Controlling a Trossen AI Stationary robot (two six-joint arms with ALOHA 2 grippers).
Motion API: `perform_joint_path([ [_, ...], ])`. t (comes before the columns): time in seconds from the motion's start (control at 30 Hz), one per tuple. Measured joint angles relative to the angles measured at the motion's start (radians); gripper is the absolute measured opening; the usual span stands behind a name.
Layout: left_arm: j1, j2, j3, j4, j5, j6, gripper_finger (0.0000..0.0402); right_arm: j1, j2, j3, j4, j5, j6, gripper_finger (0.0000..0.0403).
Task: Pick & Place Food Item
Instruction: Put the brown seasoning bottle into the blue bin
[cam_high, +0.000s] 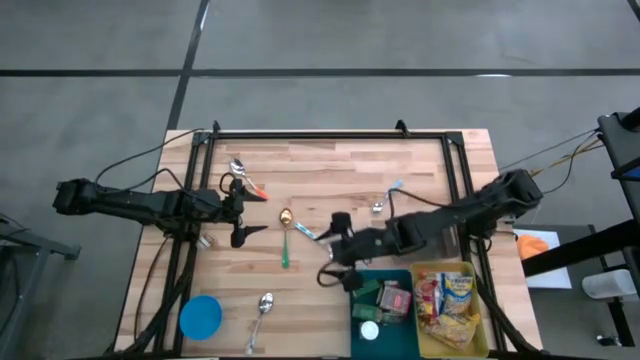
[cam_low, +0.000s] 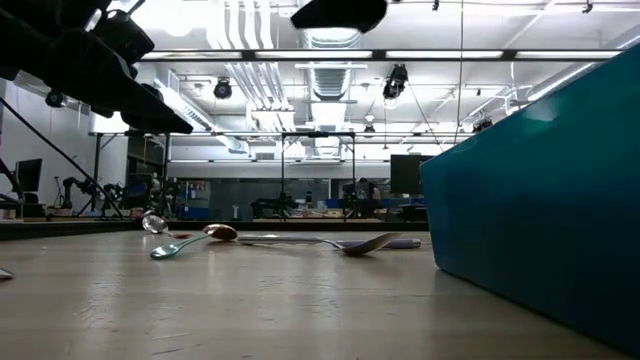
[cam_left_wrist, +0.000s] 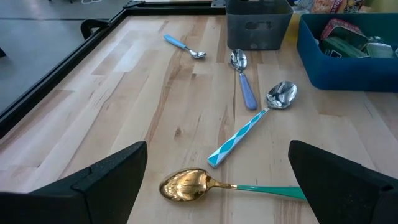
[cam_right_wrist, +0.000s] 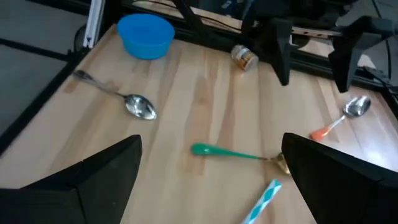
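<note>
Right gripper (cam_high: 335, 262) open beside teal bin (cam_high: 404, 276); left gripper (cam_high: 243, 210) open.

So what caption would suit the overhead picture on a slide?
Two open grippers, left gripper and right gripper, hover above scattered spoons beside a blue bin of food items.

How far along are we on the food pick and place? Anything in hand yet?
Nothing in hand: left gripper and right gripper both hang open over the table. Packets already lie in the yellow bin and blue bin; whether those were placed earlier is unclear. The pick itself is still ahead.
</note>
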Motion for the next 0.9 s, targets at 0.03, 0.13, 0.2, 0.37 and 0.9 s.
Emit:
perform_joint_path([
  [0.03,0.000,0.000,0.000,0.000,0.000,0.000,0.0393,-0.018,0.000,0.000,0.002,-0.015,-0.017,0.0385],
  [0.13,0.000,0.000,0.000,0.000,0.000,0.000,0.0393,-0.069,-0.001,0.000,0.009,-0.033,-0.034,0.0385],
  [0.2,0.000,0.000,0.000,0.000,0.000,0.000,0.0393,-0.106,-0.006,-0.001,0.017,-0.037,-0.018,0.0385],
  [0.37,0.000,0.000,0.000,0.000,0.000,0.000,0.0393,-0.173,-0.038,-0.009,0.037,-0.046,-0.024,0.0385],
  [0.9,0.000,0.000,0.000,0.000,0.000,-0.001,0.0393,-0.357,-0.332,-0.391,0.399,-0.082,-0.118,0.0385],
])
